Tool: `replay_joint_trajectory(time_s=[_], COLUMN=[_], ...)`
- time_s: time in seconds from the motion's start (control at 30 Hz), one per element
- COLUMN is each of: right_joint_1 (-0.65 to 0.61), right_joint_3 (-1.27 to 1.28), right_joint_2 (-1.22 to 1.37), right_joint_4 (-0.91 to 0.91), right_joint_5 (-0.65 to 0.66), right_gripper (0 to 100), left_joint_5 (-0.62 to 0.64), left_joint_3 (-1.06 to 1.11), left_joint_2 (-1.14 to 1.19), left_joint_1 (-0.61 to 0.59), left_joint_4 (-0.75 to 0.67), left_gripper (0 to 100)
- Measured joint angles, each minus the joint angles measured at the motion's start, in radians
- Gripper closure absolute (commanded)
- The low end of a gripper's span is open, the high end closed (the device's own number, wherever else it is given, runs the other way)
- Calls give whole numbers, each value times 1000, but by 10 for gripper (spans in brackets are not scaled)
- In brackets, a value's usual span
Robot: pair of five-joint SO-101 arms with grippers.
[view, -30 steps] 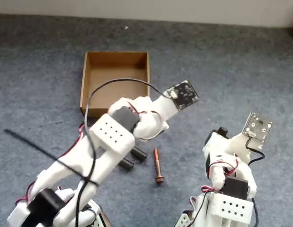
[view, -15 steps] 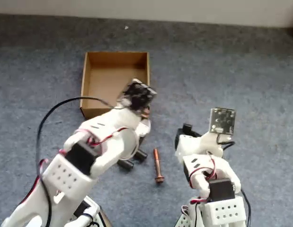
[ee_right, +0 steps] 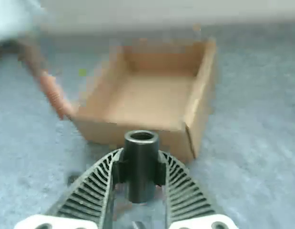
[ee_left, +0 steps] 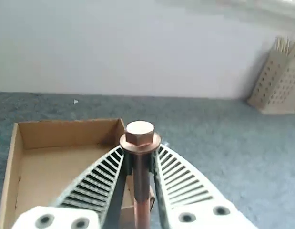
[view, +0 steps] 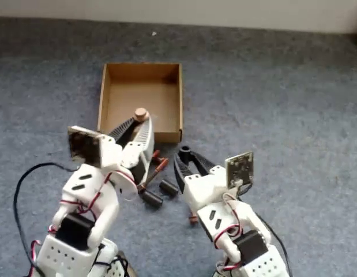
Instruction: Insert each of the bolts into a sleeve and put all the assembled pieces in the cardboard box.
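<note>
Presently | left gripper (ee_left: 140, 151): jaws clamped on bolt (ee_left: 139, 134), upright, head up, over near wall of cardboard box (view: 105, 104) | right gripper (ee_right: 141, 160): jaws clamped on sleeve (ee_right: 141, 143), upright, bore up, just outside box corner | two loose sleeves (view: 151, 199) on counter (view: 270, 104) between arms

The left arm stands at 7 o'clock, with the left gripper (view: 141, 122) pointing toward 1 o'clock and clamped on a bolt (ee_left: 139, 138). The right arm stands at 5 o'clock, with the right gripper (view: 185, 161) pointing toward 11 o'clock and clamped on a sleeve (ee_right: 141, 164).
</note>
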Motion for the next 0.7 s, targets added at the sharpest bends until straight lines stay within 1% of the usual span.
replay_joint_trajectory(time_s=[0.1, 0.3, 0.47, 0.7], right_joint_1=[-48, -157, -236, -244], right_joint_3=[2, 2, 2, 2], right_joint_2=[11, 12, 12, 12], right_joint_4=[-69, -126, -130, -130], right_joint_5=[14, 163, 249, 273], right_gripper=[993, 993, 993, 993], left_joint_5=[72, 161, 173, 173], left_joint_3=[43, 124, 124, 118], left_joint_2=[-112, -307, -328, -328], left_joint_1=[-43, -57, -58, -57], left_joint_4=[-25, -32, -32, -29], left_gripper=[994, 994, 994, 994])
